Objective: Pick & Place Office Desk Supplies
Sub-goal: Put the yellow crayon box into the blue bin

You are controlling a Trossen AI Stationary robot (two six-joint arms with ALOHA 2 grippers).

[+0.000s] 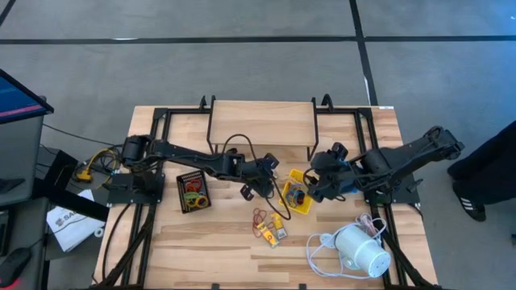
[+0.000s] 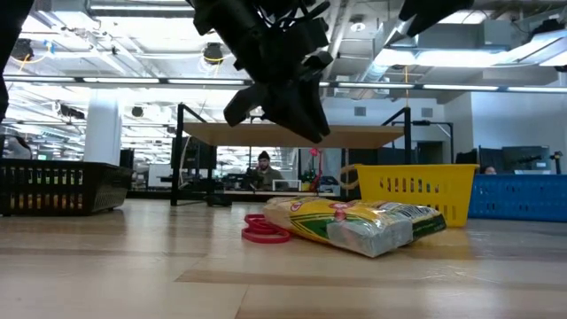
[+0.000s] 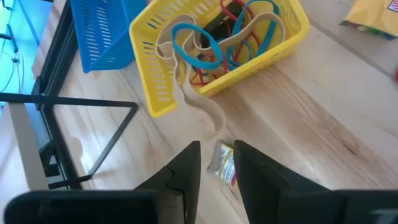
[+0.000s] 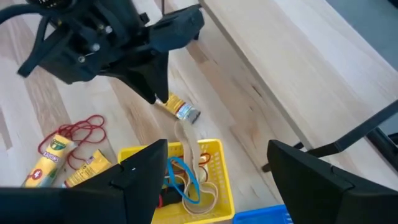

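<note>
Left tool [image 3: 214,165] nearly shut above small packet [image 3: 224,163], mostly hidden; right tool [image 4: 214,171] apart above yellow tray [image 4: 221,186].

The wooden table [image 1: 339,129] carries a black mesh tray [image 1: 193,192], yellow tray [image 1: 297,192], blue tray [image 1: 345,184], red rubber bands [image 1: 260,217], yellow packets [image 1: 272,234] and a white corded device [image 1: 360,250].

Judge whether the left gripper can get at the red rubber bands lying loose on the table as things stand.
Probably yes. The left gripper hovers empty above a small packet on bare wood, and the red bands lie in the open nearby, with nothing over them. It would have to drop the packet first; the right gripper waits over the yellow tray.
</note>
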